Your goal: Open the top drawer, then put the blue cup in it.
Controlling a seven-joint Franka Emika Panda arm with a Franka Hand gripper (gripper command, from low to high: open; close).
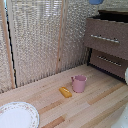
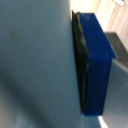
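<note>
In the exterior view a dark brown dresser [image 1: 107,42] stood at the upper right of the frame, and its top drawer [image 1: 105,38] was pulled out a little from the body, its front standing forward of the drawer below [image 1: 109,62]; each front carried a long silver bar handle. At the very top edge of the frame, right of centre and above the dresser, a small patch of blue [image 1: 95,1] showed, which seemed to be the blue cup, though too little of it was in view to be sure. On the light wooden worktop [image 1: 100,105] a pink mug [image 1: 79,83] stood upright near the centre of the frame, with its handle turned toward the exterior view's left. Just beside it, lower and to the left in the frame, lay a small yellow-orange object [image 1: 65,92], apart from the mug and too blurred to name. A white plate with a patterned rim [image 1: 31,111] lay at the lower left corner, well apart from both. Pale woven blinds [image 1: 37,37] filled the background on the left and centre. The wrist view was very close and blurred: a pale grey-blue surface filled most of the frame, and a dark blue slab with a black pad on its face [image 2: 95,65] ran down the right of centre, probably a finger of the end effector pressed against that surface. The end effector was closed.
</note>
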